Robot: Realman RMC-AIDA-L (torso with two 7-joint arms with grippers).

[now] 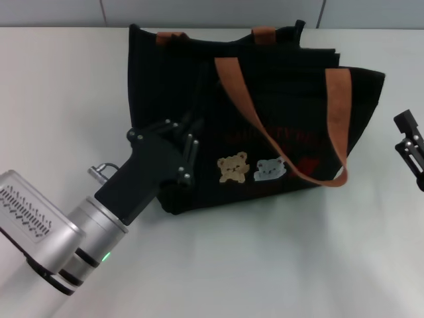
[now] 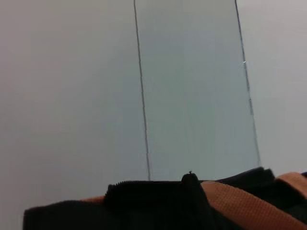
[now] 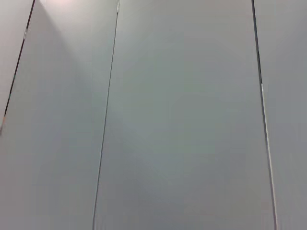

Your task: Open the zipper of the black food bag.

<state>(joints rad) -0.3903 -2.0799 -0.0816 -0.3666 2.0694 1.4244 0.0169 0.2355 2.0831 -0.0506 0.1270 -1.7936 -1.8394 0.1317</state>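
A plain white tabletop [image 1: 278, 265] carries everything, and behind it stands a pale grey wall [image 1: 212, 12] of panels divided by thin dark seams. One black food bag [image 1: 265, 112] stands upright toward the back of the tabletop, its printed front facing the robot.

The left gripper [image 1: 189, 142] is pressed against the bag's left end, its dark fingers [image 1: 191, 158] lying against the black fabric. They are nearly together, though black runs into black there. The left wrist view shows the bag's top edge with the zipper [image 2: 144, 184] running along it, just beside an orange-brown strap [image 2: 240, 201].

The right gripper [image 1: 412, 149] hangs well to the right of the bag, touching nothing; its spread cannot be made out.

The bag has two orange-brown handles [image 1: 278, 132] and two small bear pictures [image 1: 233, 168] low on its front, under red lettering.
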